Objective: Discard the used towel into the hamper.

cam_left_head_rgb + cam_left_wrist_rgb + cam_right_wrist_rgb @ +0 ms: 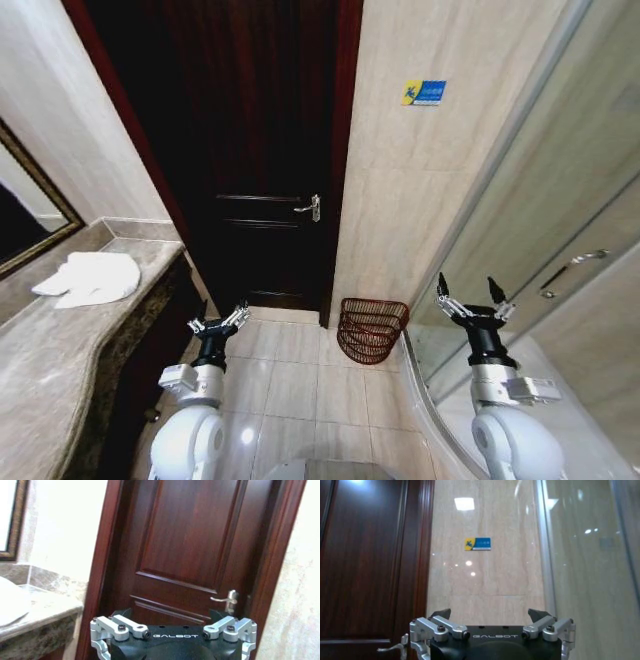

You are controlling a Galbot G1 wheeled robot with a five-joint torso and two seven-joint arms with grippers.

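A white towel (90, 278) lies crumpled on the marble counter (50, 350) at the left; its edge (10, 603) shows in the left wrist view. The hamper (371, 329), a dark reddish-brown wire basket, stands on the floor against the wall beside the door. My left gripper (220, 322) is raised low at the centre left, open and holding nothing, apart from the towel. My right gripper (471, 296) is raised at the right, open and holding nothing, to the right of the hamper. Both point toward the door wall.
A dark wooden door (255, 150) with a metal handle (310, 208) is shut straight ahead. A glass shower enclosure (560, 280) curves along the right. A framed mirror (25, 220) hangs above the counter. Tiled floor (300, 380) lies between counter and shower.
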